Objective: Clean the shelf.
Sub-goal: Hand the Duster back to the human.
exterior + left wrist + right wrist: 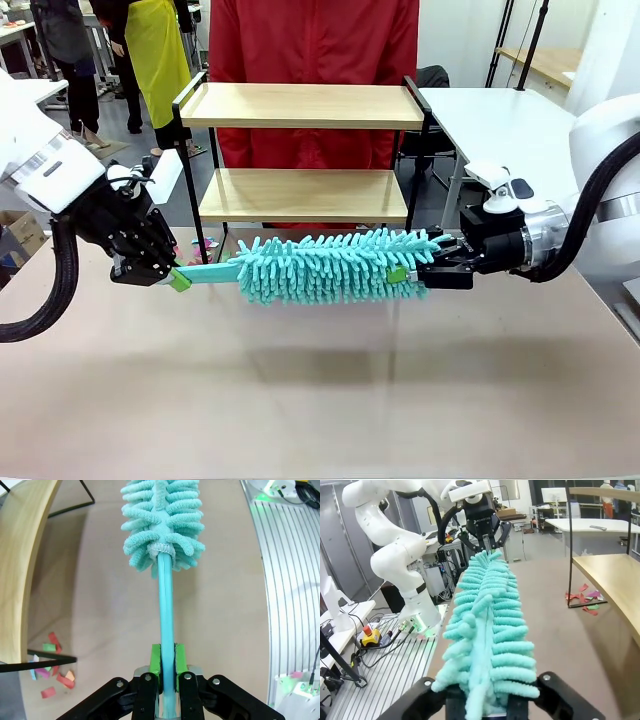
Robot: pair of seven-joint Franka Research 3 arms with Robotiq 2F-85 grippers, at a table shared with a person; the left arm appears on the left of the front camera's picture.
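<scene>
The shelf [300, 105] stands at the table's far side, two light wooden boards in a black frame; its lower board shows in the left wrist view [25, 555] and the right wrist view [615, 580]. A teal fluffy duster [320, 265] hangs level in front of it, above the table. My left gripper [175, 278] [167, 662] is shut on the duster's flat teal handle [166, 605]. My right gripper [405, 272] [487, 705] is closed around the fluffy tip of the duster [487, 630], facing the left gripper [484, 540].
Coloured paper scraps [52, 672] [585, 597] lie on the beige tabletop under the shelf. A person in a red top [315, 40] stands behind the shelf. A white table [500, 120] stands at the back right.
</scene>
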